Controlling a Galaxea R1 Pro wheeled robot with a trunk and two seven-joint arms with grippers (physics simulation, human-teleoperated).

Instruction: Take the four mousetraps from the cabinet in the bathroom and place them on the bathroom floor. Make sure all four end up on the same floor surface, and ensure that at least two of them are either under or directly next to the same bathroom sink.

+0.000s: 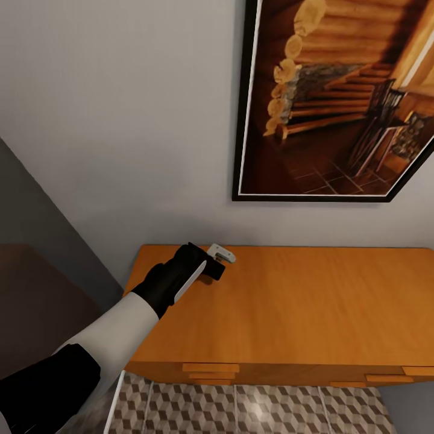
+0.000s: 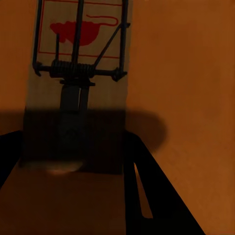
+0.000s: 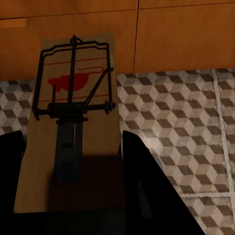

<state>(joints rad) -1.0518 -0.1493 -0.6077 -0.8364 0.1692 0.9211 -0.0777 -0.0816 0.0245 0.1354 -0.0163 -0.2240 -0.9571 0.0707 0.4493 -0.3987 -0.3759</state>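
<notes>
In the head view the left arm (image 1: 114,337) reaches from the lower left of the frame up over an orange wooden cabinet (image 1: 313,301) that fills the lower middle and right. Its left gripper (image 1: 218,260) sits above the tabletop near the upper left corner of the cabinet, with the small pale wrist camera housing by its tip. A framed picture (image 1: 337,102) of a log cabin interior hangs on the grey wall (image 1: 120,120) in the upper right. Along the bottom edge, a strip of the cube-patterned bathroom floor (image 1: 253,410) shows below the cabinet's drawer fronts.

In the left wrist view the mousetrap (image 2: 78,73) lies between the dark fingers (image 2: 147,191), its lower end in shadow, against the orange wood; the jaws appear pinched on its sides.

In the right wrist view a second mousetrap (image 3: 71,132), tan wood with a red mouse print and a black wire spring, sits between the right gripper (image 3: 73,205) fingers (image 3: 147,181). The jaws pinch its lower part. Behind it lie the patterned floor tiles (image 3: 186,127) and, in the upper part of the frame, the orange cabinet front (image 3: 171,39).
</notes>
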